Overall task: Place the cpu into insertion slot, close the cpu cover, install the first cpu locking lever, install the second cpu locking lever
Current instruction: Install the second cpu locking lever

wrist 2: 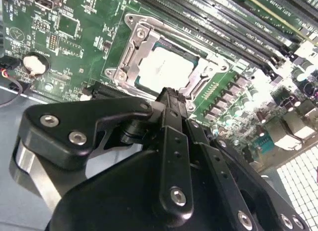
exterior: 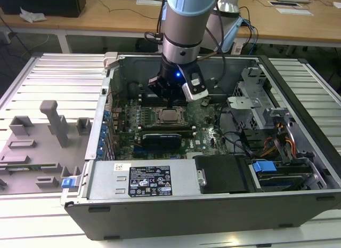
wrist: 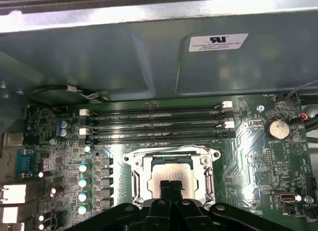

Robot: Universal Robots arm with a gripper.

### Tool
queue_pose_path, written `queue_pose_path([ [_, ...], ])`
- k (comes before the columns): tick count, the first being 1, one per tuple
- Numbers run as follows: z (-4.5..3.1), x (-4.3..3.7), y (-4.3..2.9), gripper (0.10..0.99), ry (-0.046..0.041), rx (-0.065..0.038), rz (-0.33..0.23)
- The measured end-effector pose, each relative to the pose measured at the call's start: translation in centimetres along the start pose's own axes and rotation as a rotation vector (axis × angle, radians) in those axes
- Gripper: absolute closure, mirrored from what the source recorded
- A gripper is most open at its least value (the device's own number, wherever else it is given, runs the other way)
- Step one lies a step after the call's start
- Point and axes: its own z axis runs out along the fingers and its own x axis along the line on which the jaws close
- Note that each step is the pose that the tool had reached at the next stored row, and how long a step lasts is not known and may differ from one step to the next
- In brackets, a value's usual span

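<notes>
The cpu (wrist: 171, 172), a pale silver square, lies flat in the insertion slot (wrist: 133, 156) on the green board, also seen in the exterior view (exterior: 169, 116) and the second wrist view (wrist 2: 164, 67). The cpu cover (wrist 2: 130, 54), a silver frame, lies down around the chip (wrist: 209, 184). My gripper (wrist: 171, 187) hangs just above the chip, its two black fingers (wrist 2: 171, 104) pressed together with nothing between them. In the exterior view the gripper (exterior: 169, 101) stands straight over the socket inside the open case. I cannot make out the locking levers' positions.
Long black memory slots (wrist: 154, 122) run beside the socket, with a coin battery (wrist: 277, 127) further off. The case wall (wrist: 149, 57) rises behind. A black card (exterior: 162, 137), power supply (exterior: 144, 180) and drive cage (exterior: 266, 130) crowd the case. Grey fixture blocks (exterior: 50, 125) stand at the exterior view's left.
</notes>
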Motion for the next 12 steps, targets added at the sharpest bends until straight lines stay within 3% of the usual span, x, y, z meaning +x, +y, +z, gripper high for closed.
queue_pose_path([
  [12, -0.01, 0.0, 0.0, 0.98, 0.0001, 0.001, 0.0],
])
